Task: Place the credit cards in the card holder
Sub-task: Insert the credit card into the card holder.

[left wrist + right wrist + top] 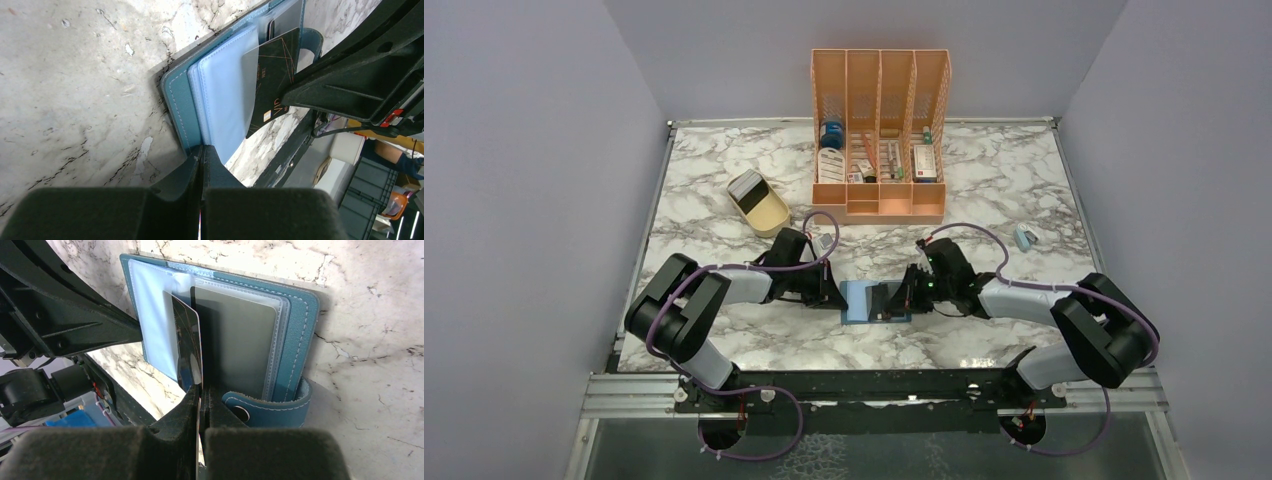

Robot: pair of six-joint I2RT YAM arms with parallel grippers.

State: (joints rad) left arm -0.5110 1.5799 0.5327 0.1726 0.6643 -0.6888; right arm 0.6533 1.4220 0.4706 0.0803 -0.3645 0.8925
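Both arms are reached in low over the table (724,215), forearms angled toward each other, meeting at centre. The left gripper (835,292) is brought in from the left, the right gripper (896,299) from the right. Both wrists are pitched down at the holder (856,305).

Holder: laid open and flat on the marble, between the two grippers, teal cover down, light-blue sleeves (225,90) up. The snap tab (272,407) is curled at the right-hand edge, just beside the right fingers.

Left gripper: jaws closed, nothing held between them. The tips are set against the holder's near edge.

Right gripper: jaws clamped on the end of a dark card (275,65). The card is tilted up on edge over the holder's spine, and part of it is covered by a clear sleeve flap.

A grey card (235,345) is seated in a clear pocket on the right half.

Writing: "VIP" in gold can be read on the dark card, with thin gold line art. The smaller print is too fine to read.

The orange organiser (880,205) stands at the far edge and the beige tray (769,215) at far left, both well apart from the holder. Labels there are not legible.
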